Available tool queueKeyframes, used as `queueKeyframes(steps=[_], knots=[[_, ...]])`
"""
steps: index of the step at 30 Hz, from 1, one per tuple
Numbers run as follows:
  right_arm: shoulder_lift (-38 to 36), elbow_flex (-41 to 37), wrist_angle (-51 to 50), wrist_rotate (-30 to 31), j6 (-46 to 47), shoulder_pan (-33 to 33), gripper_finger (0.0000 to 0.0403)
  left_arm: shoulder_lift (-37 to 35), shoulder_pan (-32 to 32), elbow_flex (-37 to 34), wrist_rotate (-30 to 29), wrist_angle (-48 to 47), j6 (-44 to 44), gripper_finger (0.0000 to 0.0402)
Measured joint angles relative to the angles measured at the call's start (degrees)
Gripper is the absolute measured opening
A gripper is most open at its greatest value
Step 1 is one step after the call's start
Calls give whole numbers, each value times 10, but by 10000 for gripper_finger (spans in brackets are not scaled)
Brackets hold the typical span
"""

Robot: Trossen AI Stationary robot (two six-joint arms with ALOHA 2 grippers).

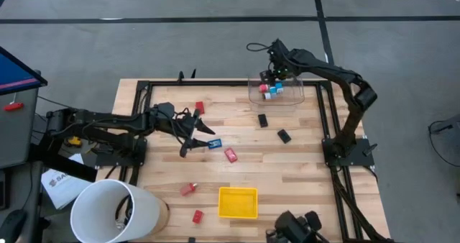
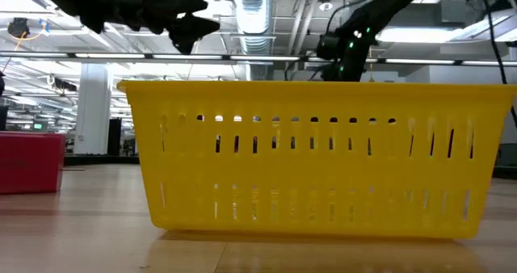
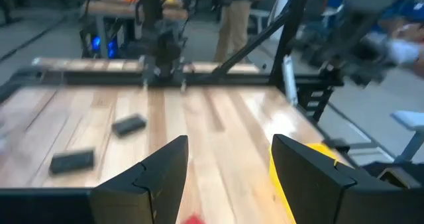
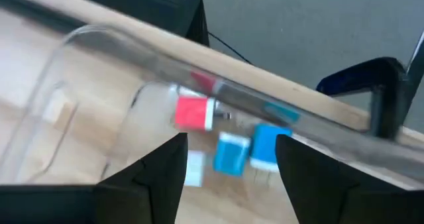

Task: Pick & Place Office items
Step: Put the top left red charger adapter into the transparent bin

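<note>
The left gripper (image 1: 195,134) hovers mid-table with fingers spread and nothing between them; the small blue-and-white block (image 1: 214,144) lies just beside its tips, the red rectangular piece (image 1: 231,154) a little farther toward the square yellow tray (image 1: 238,203). The right gripper (image 1: 272,76), open and empty, hangs over the clear plastic box (image 1: 295,97) holding dropped pieces, so the left arm is nearer.

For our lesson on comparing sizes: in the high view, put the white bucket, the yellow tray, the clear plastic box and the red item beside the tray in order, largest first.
1. White bucket, though it stands taller, nearer the camera.
2. Clear plastic box.
3. Yellow tray, somewhat smaller.
4. Red item, far the smallest.
</note>
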Motion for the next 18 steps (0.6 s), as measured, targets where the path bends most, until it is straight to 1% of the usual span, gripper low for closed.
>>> queueKeyframes(steps=[3,6,8,11,14,18], knots=[[-36,0,-39,-1,-22,27,219,-31,12,0,-9,-59,4,214],[-73,0,-71,-1,-36,71,219,-63,16,0,-10,-112,4,214],[-96,0,-84,10,-37,107,219,-80,13,0,-10,-139,2,214],[-130,0,-100,38,-28,165,218,-92,2,0,-10,-155,-4,214],[-157,0,-122,76,-10,233,218,-87,-14,0,-17,-163,-17,214],[-184,0,-163,133,35,337,218,-70,-42,0,-47,-210,-28,214]])
